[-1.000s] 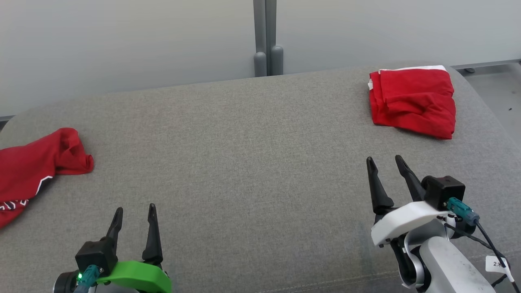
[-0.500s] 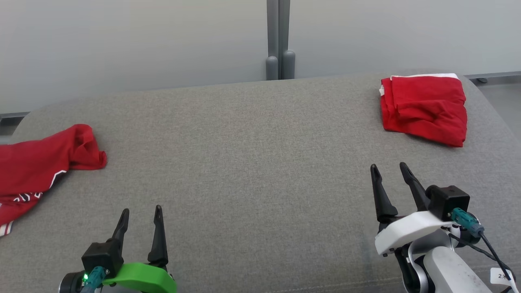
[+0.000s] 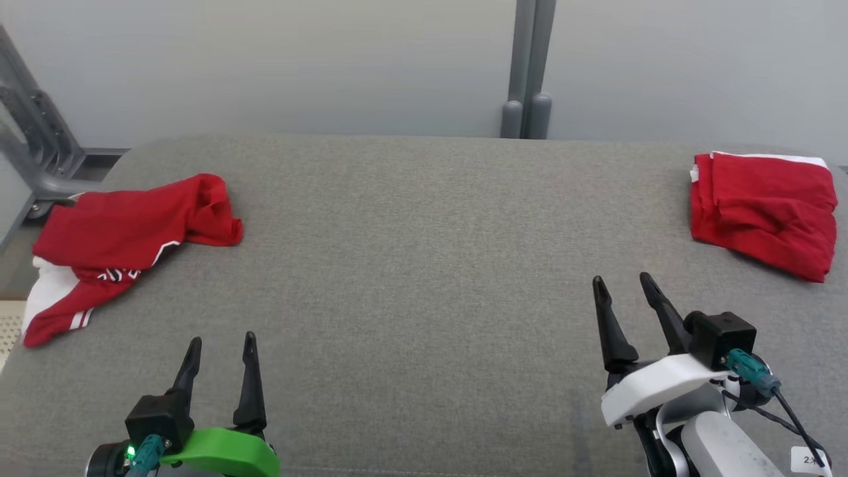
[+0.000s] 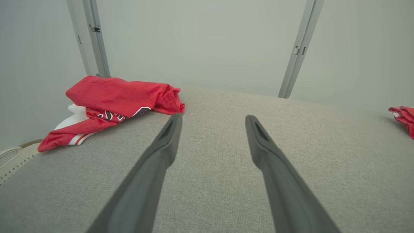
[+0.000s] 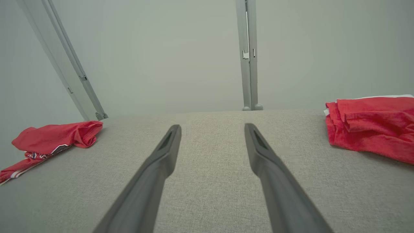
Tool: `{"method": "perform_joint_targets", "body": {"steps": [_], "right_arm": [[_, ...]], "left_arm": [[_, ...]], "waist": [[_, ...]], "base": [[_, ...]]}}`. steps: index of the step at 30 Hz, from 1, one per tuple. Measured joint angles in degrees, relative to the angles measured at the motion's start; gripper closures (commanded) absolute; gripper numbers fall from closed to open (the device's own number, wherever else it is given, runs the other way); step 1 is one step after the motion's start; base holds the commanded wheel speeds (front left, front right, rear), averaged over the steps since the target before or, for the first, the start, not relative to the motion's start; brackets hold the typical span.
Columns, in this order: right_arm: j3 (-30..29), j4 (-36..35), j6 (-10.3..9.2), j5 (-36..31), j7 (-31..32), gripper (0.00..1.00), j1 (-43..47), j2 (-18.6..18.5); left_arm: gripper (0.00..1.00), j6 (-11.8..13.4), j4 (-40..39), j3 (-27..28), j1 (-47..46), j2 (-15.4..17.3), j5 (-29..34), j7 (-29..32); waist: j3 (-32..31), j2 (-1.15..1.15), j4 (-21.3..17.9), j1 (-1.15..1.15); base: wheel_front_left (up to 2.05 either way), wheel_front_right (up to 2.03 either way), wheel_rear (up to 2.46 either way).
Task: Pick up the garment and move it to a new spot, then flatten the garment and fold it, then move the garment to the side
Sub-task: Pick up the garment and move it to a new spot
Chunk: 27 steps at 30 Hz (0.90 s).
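Note:
A crumpled red garment (image 3: 126, 232) with white trim and lettering lies at the far left of the grey padded table (image 3: 411, 265), partly over its left edge; it also shows as the red garment (image 4: 119, 100) and the red garment (image 5: 55, 139). A folded red garment (image 3: 762, 209) rests at the far right, seen too as the folded garment (image 5: 372, 129). My left gripper (image 3: 222, 341) hovers open near the front left, well short of the crumpled garment. My right gripper (image 3: 623, 281) stands open at the front right, nothing between its fingers.
A grey wall runs behind the table, with a vertical metal post (image 3: 527, 66) at the back centre. A slanted metal frame (image 3: 30, 132) stands at the far left beyond the table's corner. Floor shows past the left edge.
The camera has turned left, so the whole picture has shifted right and more of the crumpled garment is visible. Both grippers keep their places in view, still open.

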Motion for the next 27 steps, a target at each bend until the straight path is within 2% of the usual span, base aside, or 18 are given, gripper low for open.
{"method": "perform_joint_targets", "body": {"steps": [9, 20, 27], "right_arm": [[2.1, 0.0, 1.23, -0.36, 0.0, 0.0, -0.09, 0.92], [1.13, -0.46, 0.92, -0.41, 0.0, 0.0, -0.14, 1.33], [0.81, -0.34, 0.91, -0.42, 0.0, 0.0, -0.19, 1.45]], "left_arm": [[0.0, 0.0, -1.36, 3.47, 2.21, 0.0, 0.58, 0.0], [0.0, 0.01, -2.37, 3.56, 2.68, -0.03, 1.16, 0.0], [0.0, 0.01, -2.54, 3.92, 2.68, -0.02, 1.15, 0.01]], "waist": [[-0.44, 0.0, 6.85, 0.0], [-0.4, 0.0, 15.59, 0.0], [-0.22, 0.0, 18.72, 0.0]], "base": [[0.0, 0.0, 0.0], [0.0, 0.0, 0.0], [0.0, 0.0, 0.0]]}}
